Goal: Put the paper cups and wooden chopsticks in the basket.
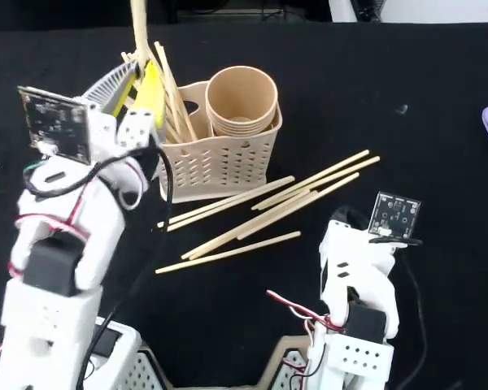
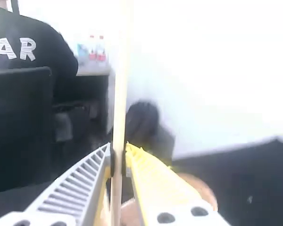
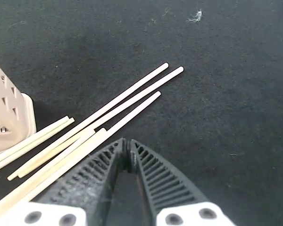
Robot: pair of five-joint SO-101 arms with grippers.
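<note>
Chopstick (image 2: 119,94) gripped, cups (image 1: 241,101) in basket (image 1: 220,166)

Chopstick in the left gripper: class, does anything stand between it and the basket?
Nothing visible does. The left gripper holds the chopstick upright right at the basket, where other chopsticks already stand.

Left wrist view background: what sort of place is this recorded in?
Likely an office or lab room: a black chair, a desk bearing small bottles, and a plain white wall.
</note>
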